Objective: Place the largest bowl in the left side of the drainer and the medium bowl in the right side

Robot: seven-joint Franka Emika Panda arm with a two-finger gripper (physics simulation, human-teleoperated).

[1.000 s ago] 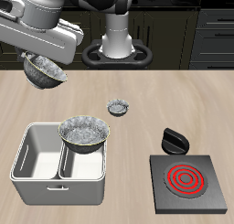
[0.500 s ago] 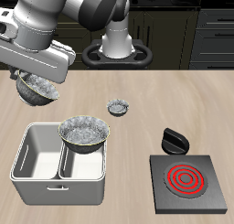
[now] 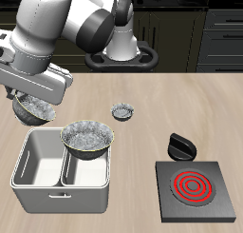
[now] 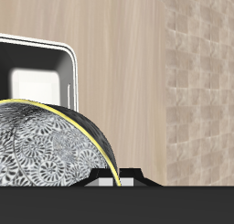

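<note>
A pale wood-grain table (image 3: 142, 113) before dark kitchen cabinets. Near its front edge sits the light grey-white two-compartment drainer (image 3: 38, 178); the largest grey speckled metal bowl (image 3: 87, 139) rests tilted on the rim of one compartment. Beyond the drainer's back edge, the medium grey speckled bowl (image 3: 37, 108) hangs clamped in the gripper (image 3: 34, 96), its fingers largely hidden by the arm. Farther back stands the smallest grey bowl (image 3: 122, 111).
</note>
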